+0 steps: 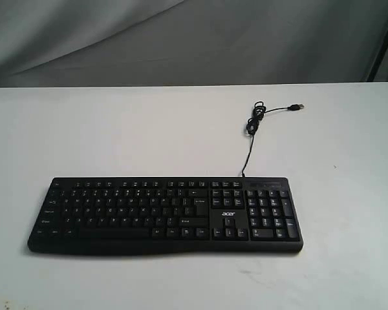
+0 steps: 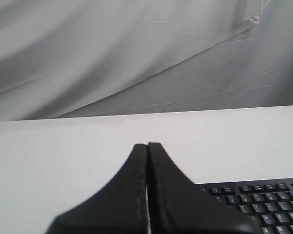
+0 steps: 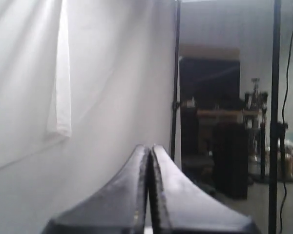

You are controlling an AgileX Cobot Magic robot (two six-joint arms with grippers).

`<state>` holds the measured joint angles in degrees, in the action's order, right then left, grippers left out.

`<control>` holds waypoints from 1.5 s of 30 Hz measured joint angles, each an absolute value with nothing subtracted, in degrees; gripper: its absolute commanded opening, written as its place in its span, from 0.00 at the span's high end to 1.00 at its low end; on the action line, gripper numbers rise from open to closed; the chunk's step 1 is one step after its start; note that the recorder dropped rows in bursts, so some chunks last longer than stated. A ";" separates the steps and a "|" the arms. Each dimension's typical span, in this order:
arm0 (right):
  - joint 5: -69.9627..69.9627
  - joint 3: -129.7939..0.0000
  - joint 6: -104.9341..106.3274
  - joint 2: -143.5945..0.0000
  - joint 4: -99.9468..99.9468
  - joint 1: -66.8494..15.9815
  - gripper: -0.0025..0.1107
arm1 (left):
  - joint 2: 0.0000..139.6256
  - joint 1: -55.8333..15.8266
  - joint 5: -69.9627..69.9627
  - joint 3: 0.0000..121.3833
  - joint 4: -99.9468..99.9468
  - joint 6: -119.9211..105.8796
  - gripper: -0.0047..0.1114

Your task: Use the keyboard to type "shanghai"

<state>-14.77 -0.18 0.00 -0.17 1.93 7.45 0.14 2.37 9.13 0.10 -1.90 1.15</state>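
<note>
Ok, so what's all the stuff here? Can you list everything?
wide black plastic keyboard: one, black with white letters, flat on the table
thin black USB cable: one, black, coiled behind the keyboard, plug lying loose
white table: one, white, under everything
grey cloth backdrop: one, grey, behind the table
black stand poles: two, black, upright beside the cloth
left gripper: one, black, shut, over the table near the keyboard
right gripper: one, black, shut, facing the cloth

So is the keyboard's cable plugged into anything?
Unplugged. The USB plug lies free on the white table, its cable bunched beyond the keyboard.
</note>
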 measured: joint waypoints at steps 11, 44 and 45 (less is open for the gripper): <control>-38.41 -0.18 -24.86 0.00 1.93 7.45 0.98 | 0.14 2.37 9.13 0.10 -1.90 1.15 0.96; -17.26 -62.92 -34.59 -74.20 66.14 7.45 0.98 | 0.14 2.37 9.13 0.10 -1.90 1.15 0.96; -12.51 -64.69 -34.40 -74.50 66.14 7.45 0.98 | 0.14 2.37 9.13 0.10 -1.90 1.15 0.96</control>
<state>-12.51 -64.69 -34.40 -74.50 66.14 7.45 0.14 2.37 9.13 0.10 -1.90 1.15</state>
